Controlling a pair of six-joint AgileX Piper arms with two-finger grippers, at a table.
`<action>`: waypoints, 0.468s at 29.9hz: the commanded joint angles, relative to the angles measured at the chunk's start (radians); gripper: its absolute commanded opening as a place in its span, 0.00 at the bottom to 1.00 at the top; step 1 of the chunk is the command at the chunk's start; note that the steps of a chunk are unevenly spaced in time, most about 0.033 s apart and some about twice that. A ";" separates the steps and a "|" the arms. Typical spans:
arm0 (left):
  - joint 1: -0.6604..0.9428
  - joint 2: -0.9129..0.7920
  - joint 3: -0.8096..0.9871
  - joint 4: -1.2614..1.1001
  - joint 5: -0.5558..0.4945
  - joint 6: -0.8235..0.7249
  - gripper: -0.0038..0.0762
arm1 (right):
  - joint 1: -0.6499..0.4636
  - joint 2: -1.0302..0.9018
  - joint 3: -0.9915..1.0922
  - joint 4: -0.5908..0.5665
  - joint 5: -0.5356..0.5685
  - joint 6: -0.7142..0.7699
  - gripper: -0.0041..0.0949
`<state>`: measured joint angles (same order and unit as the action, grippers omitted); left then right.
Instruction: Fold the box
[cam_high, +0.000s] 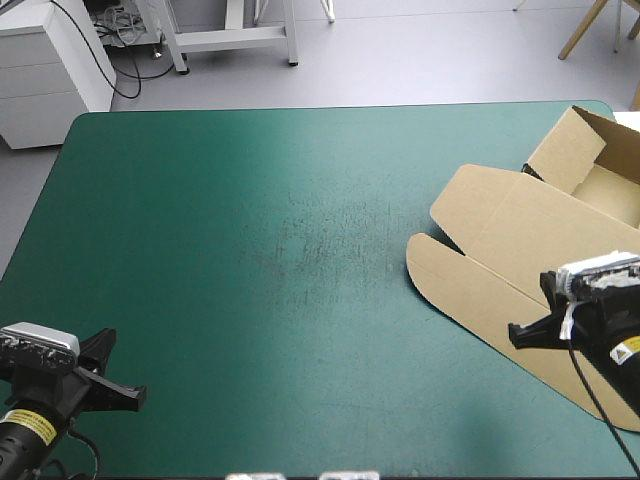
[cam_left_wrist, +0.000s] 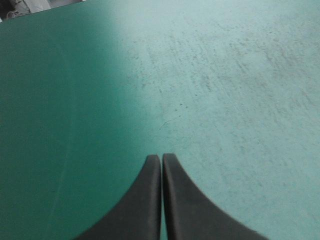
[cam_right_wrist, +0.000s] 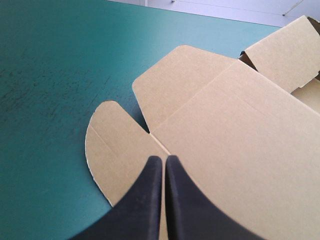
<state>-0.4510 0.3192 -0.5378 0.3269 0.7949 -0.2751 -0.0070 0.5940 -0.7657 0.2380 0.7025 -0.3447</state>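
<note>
Table (cam_high: 250, 250), teal-green cover. Box (cam_high: 520, 230) at table's right edge: tray walls up, lid and flaps flat. Judged mostly formed; lid work left. Right gripper (cam_right_wrist: 163, 159), table's near right: fingers pressed together, empty. Left gripper (cam_left_wrist: 161, 157), table's near-left corner: likewise.

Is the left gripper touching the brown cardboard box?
No: the left gripper, black fingers shut, has only bare teal-green table cover ahead of it.

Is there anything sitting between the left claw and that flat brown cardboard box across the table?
Nothing visible does. Only bare teal-green table cover lies between the shut left gripper and the brown cardboard box at the table's right side. The right gripper hangs over the box's flat lid.
</note>
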 joint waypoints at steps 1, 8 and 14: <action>-0.003 -0.006 0.005 0.060 -0.095 -0.045 0.03 | 0.004 -0.081 0.055 0.018 -0.082 -0.013 0.04; -0.003 -0.014 0.057 0.216 -0.102 -0.199 0.03 | 0.004 -0.263 0.170 0.047 -0.098 -0.020 0.04; -0.003 -0.014 0.080 0.300 -0.096 -0.275 0.04 | 0.004 -0.400 0.231 0.063 -0.113 -0.020 0.04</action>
<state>-0.4510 0.2957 -0.4430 0.5507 0.7595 -0.4978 -0.0070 0.2231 -0.5307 0.2780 0.6769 -0.3573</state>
